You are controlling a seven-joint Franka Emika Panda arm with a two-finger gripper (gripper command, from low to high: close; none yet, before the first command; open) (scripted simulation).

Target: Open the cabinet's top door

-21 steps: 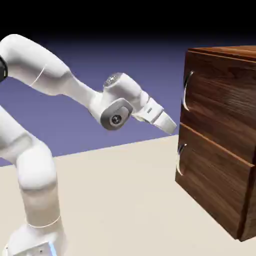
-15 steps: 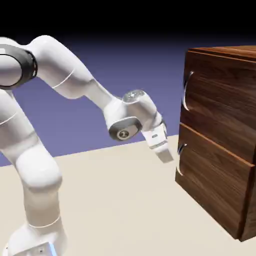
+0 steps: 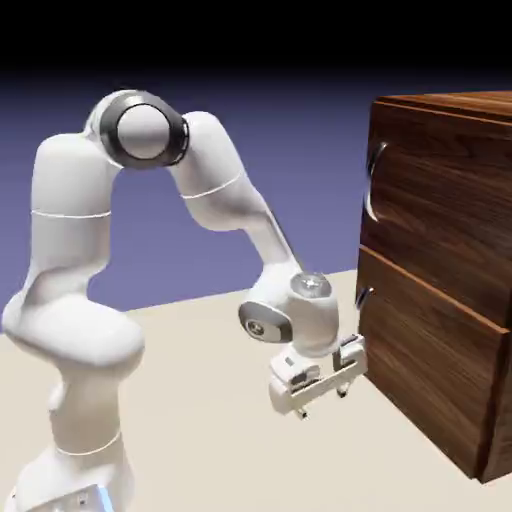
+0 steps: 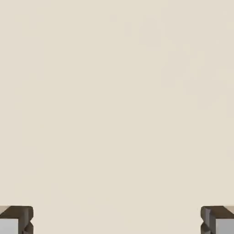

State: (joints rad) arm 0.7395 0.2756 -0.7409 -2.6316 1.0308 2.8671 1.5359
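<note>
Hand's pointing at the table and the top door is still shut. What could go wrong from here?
1. The hand hangs open and low beside the lower panel's handle, well below the top door's handle; it may hook the wrong one.
2. The hand view shows only bare table, so neither handle can be lined up from there.
3. Rising beside the cabinet, the hand might clip its front edge.
</note>
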